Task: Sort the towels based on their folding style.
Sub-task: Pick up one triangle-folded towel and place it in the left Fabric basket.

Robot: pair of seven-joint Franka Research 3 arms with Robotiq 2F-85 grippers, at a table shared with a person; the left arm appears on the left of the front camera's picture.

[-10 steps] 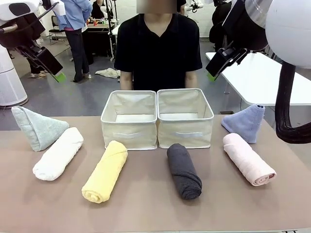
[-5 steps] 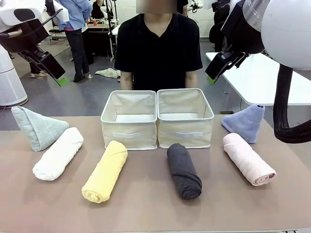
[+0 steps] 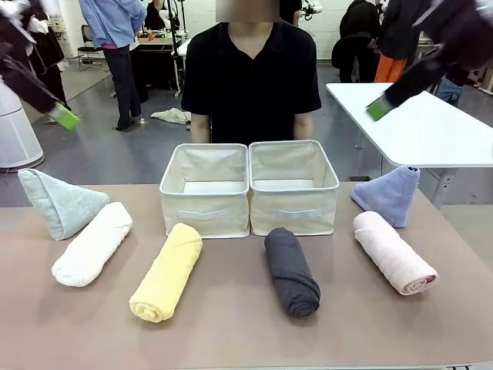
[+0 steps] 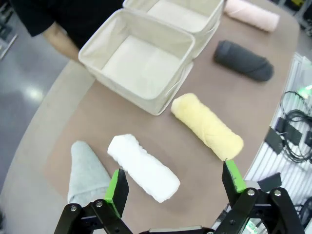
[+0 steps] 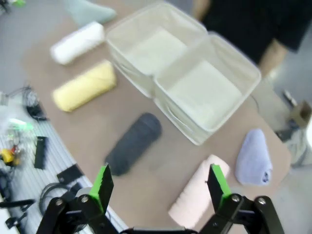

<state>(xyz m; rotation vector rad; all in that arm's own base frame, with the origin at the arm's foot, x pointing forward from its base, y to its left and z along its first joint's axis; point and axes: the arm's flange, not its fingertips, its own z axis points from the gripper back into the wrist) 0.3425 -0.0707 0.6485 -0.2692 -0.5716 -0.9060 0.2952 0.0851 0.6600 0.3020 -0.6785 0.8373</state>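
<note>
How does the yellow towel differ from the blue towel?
Shape: the yellow towel is a rolled cylinder; the blue towel is a cone-shaped fold. Place: the yellow towel lies before the left bin; the blue towel sits right of the right bin. Both are outside the bins.

This looks like a robotics lab in an open hall. Beyond the brown desk [image 3: 231,331] are a bare grey floor [image 3: 100,158], a white table [image 3: 416,127] and standing people [image 3: 115,31]. Cables [image 4: 295,139] and electronics lie beside the desk's near edge.
</note>
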